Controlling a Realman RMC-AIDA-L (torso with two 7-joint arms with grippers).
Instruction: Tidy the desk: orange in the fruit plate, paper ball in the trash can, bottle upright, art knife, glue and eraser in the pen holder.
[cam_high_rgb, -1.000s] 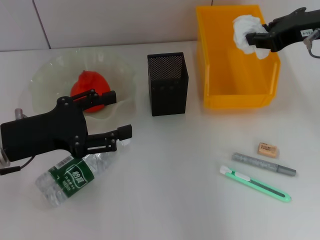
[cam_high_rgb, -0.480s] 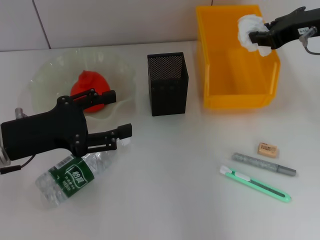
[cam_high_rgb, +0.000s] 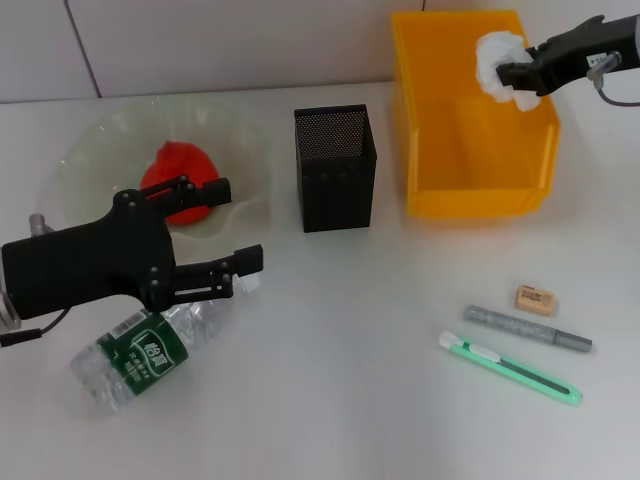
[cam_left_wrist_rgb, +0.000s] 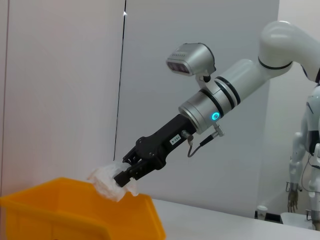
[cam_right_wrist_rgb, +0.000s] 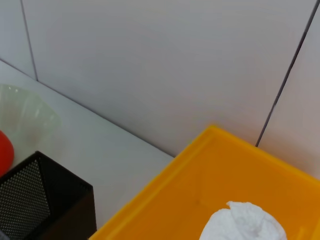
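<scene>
Gripping the white paper ball (cam_high_rgb: 497, 62), the right gripper (cam_high_rgb: 512, 76) hung over the yellow trash can (cam_high_rgb: 470, 195), its fingers closed on the wad. The left gripper (cam_high_rgb: 238, 228) hovered with fingers spread apart and holding nothing, above the bottle (cam_high_rgb: 140, 352) lying on its side beside the fruit plate (cam_high_rgb: 85, 150), where the orange (cam_high_rgb: 172, 170) sat. Eraser (cam_high_rgb: 535, 298), glue (cam_high_rgb: 527, 328) and art knife (cam_high_rgb: 510, 367) lay on the desk (cam_high_rgb: 340, 380), apart from the black pen holder (cam_high_rgb: 335, 170).

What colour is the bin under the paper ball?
Yellow-orange bin; clearest in the head view.
</scene>
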